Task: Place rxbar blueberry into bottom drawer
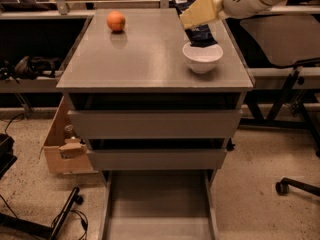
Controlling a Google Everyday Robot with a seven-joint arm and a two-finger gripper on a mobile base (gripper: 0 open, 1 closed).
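Note:
The rxbar blueberry [202, 34] is a dark blue wrapped bar hanging upright just above the far rim of the white bowl [202, 59]. My gripper [200, 14], with cream fingers, reaches in from the upper right and is shut on the bar's middle. The bottom drawer [159, 204] is pulled out toward me at the foot of the grey cabinet, and its flat grey floor shows. The bar is well above and behind the drawer.
An orange ball [116, 21] lies at the back left of the cabinet top [145, 54]. Two shallower drawers [155, 124] are slightly pulled out. A cardboard box [62, 149] stands left of the cabinet. A chair base and castor [282, 186] are at right.

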